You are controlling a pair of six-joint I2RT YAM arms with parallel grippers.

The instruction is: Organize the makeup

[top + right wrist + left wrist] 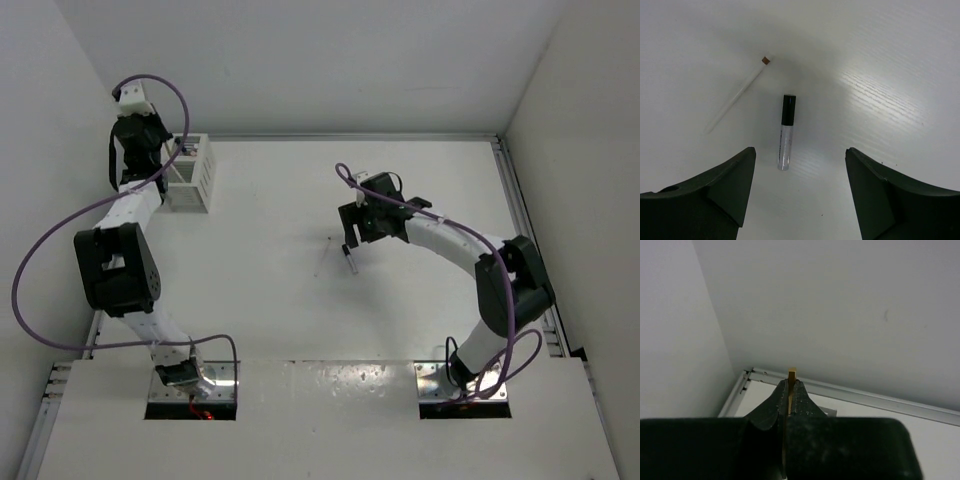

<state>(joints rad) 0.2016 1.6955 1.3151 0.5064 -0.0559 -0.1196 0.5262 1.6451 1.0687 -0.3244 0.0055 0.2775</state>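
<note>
Hovering R gripper (800, 151), fingers (720, 185) wide apart, over tube (786, 135) on table (890, 75); white stick (737, 94) lies just beside. Drop straight, center on tube only, close across its width. L gripper (790, 390) is clamped on tan stick (791, 373) by box (192, 182).

A slim tan wooden stick (791, 374) shows between the fingers of the black left gripper (790, 386). Ahead of the black right gripper (800, 151), a black-capped clear tube (785, 131) and a thin white stick with a brown tip (737, 95) lie on the plain white table (880, 75).
</note>
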